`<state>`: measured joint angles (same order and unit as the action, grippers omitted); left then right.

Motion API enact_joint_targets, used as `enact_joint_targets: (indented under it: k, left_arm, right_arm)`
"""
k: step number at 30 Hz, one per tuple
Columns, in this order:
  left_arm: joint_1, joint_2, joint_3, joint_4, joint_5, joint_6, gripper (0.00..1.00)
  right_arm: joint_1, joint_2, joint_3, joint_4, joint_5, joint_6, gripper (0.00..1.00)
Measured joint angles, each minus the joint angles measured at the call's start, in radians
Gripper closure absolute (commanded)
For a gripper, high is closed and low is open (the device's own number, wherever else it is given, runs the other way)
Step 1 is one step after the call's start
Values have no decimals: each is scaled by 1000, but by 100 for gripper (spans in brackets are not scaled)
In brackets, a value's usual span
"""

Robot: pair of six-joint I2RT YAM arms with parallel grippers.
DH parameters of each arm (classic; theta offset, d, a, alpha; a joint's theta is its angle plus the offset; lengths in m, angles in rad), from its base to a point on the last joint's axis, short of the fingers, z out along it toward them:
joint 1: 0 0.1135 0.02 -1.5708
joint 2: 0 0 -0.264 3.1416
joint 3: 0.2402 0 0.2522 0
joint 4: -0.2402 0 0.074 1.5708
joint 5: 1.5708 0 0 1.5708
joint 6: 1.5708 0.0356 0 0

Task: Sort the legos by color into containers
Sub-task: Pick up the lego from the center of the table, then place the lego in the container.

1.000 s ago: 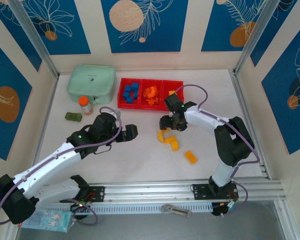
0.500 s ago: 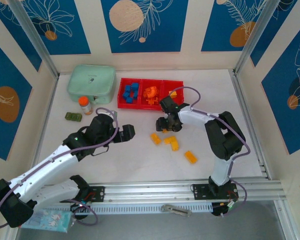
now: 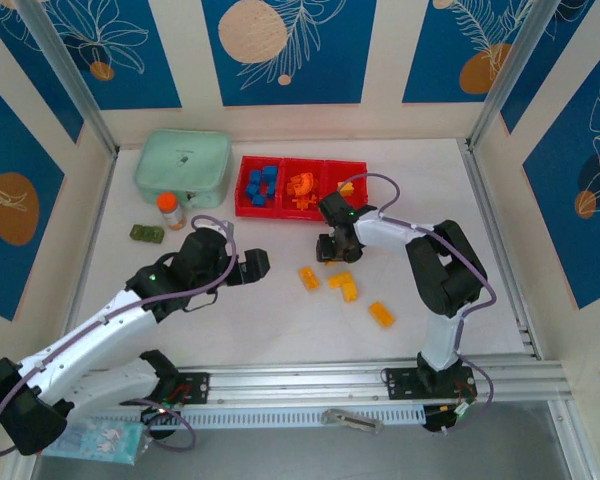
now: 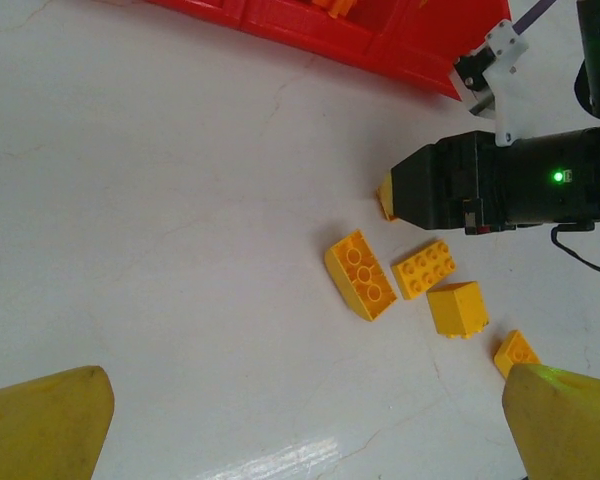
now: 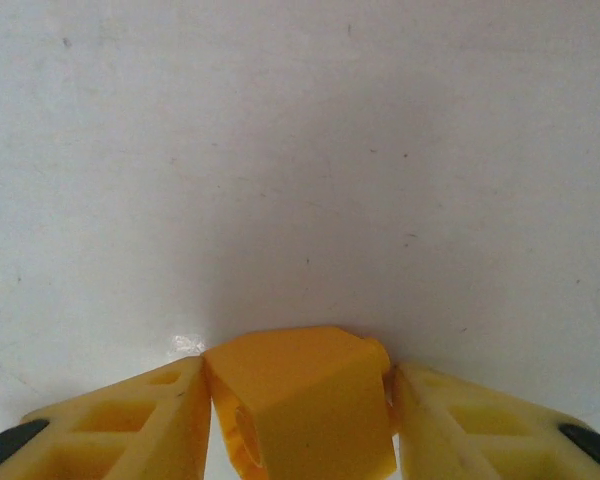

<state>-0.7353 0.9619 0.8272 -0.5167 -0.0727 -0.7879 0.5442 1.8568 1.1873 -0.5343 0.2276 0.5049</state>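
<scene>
Because the right gripper [image 3: 329, 246] has its two fingers [image 5: 120, 425] pressed against opposite faces of one yellow brick [image 5: 300, 405], that brick is gripped low over the white table [image 5: 300, 120], by the look of it so that it can be carried to the tray. The red tray [image 3: 270, 210] lies just beyond this gripper, on the side away from the arm bases, so the carry should be short.

Its three compartments are split by colour. The blue bricks [image 3: 262, 184] are in the one farthest from the gripper, toward the robot's left. The orange bricks [image 3: 301, 187] are in the middle. A single yellowish piece [image 3: 347, 185] sits in the one nearest the gripper, the likely home for the held brick.

Four more yellow bricks [image 4: 360, 275] lie loose on the table near the gripper, on its side toward the bases, three bunched and one a little apart. The blue ones number about six; the orange ones are too tangled to count.

The left gripper [image 3: 263, 263] hangs wide open and empty beside the loose group, probably so as not to crowd the working arm.
</scene>
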Motion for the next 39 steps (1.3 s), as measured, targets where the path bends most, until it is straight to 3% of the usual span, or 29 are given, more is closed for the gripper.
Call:
enact_joint_targets:
  k: [9, 18, 24, 27, 30, 34, 39]
  left_arm:
    - [3, 47, 5, 8, 1, 4, 1]
    - [13, 153, 76, 59, 36, 19, 1]
    - [25, 226, 117, 85, 66, 35, 1]
    - [37, 241, 129, 92, 75, 37, 1]
    - [48, 246, 133, 99, 86, 37, 1]
    - [55, 246, 133, 110, 99, 37, 1]
    - [58, 236, 131, 110, 110, 37, 1]
  right_arm:
    - [-34, -78, 30, -43, 1, -16, 57]
    - [-173, -76, 256, -83, 8, -45, 56]
    - [-237, 73, 482, -88, 39, -68, 48]
    - [-241, 178, 586, -103, 56, -87, 37]
    - [-241, 240, 648, -129, 61, -103, 36]
    - [-237, 222, 645, -145, 60, -106, 34]
    - [-197, 81, 484, -132, 49, -105, 31]
